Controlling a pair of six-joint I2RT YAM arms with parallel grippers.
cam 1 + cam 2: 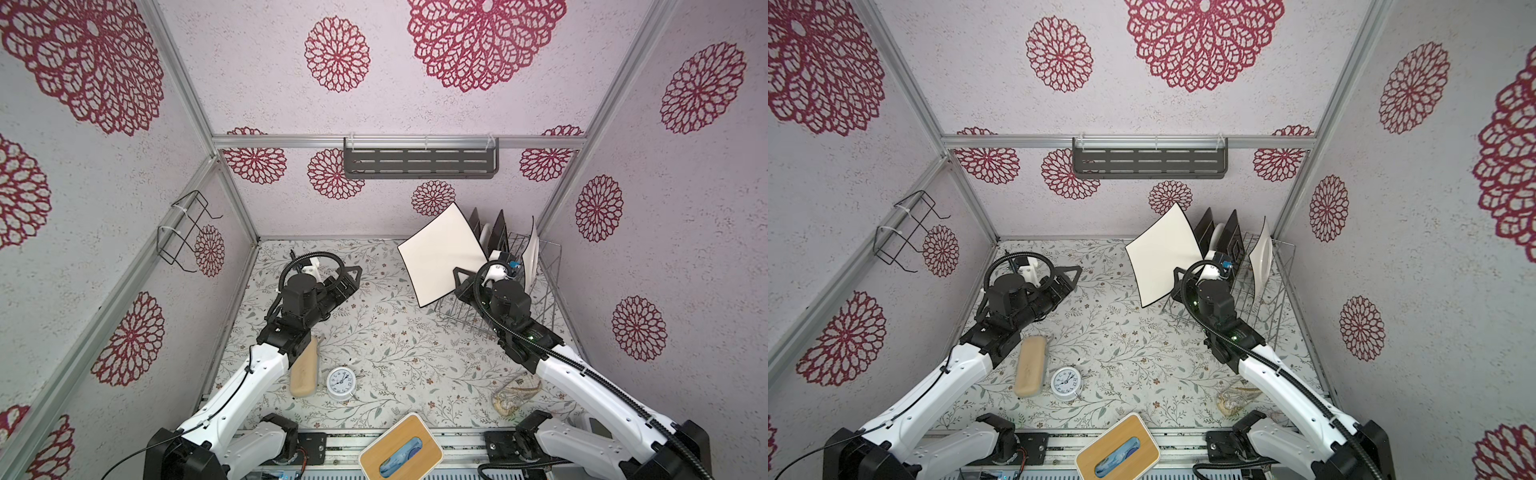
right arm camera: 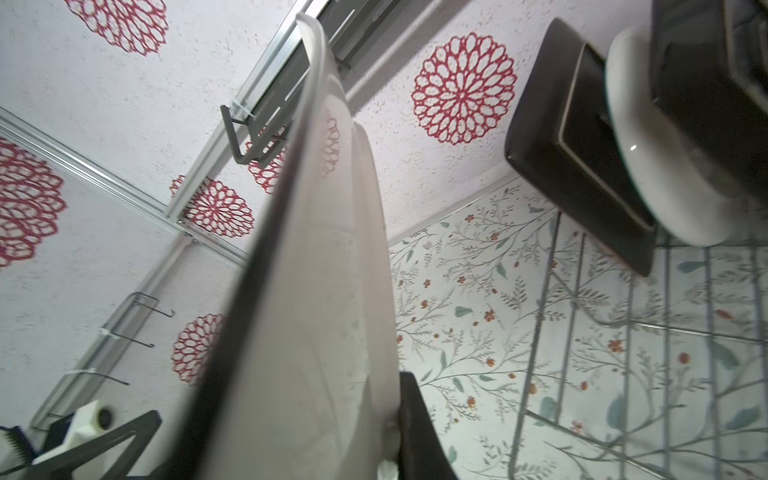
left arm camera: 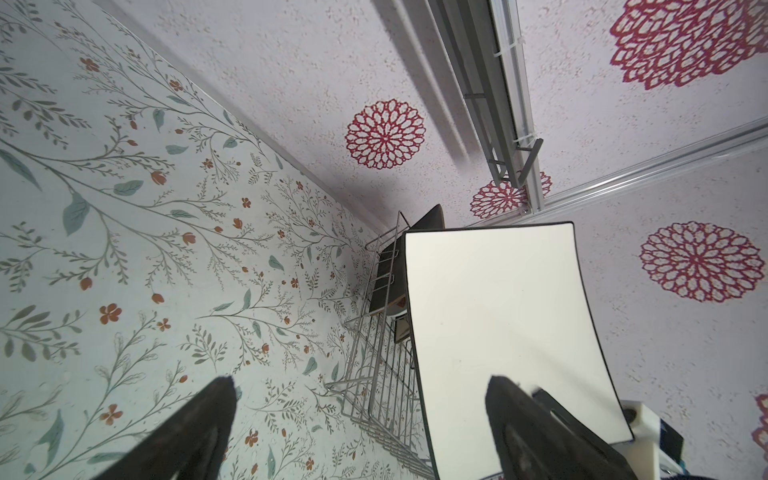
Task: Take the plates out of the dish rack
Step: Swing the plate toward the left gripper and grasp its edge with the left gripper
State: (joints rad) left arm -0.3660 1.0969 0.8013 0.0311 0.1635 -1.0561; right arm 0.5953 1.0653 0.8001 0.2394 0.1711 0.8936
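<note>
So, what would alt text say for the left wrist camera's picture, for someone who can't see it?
A white square plate with a dark rim is held up on edge in front of the silver wire dish rack, where a dark plate sits upright. The left end effector's two black fingers, spread wide, frame the foreground over a flower-patterned table.

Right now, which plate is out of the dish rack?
The white squarish plate clamped in the right gripper, held up at the left side of the dish rack. The two dark plates and two other white plates stand on edge in it.
</note>
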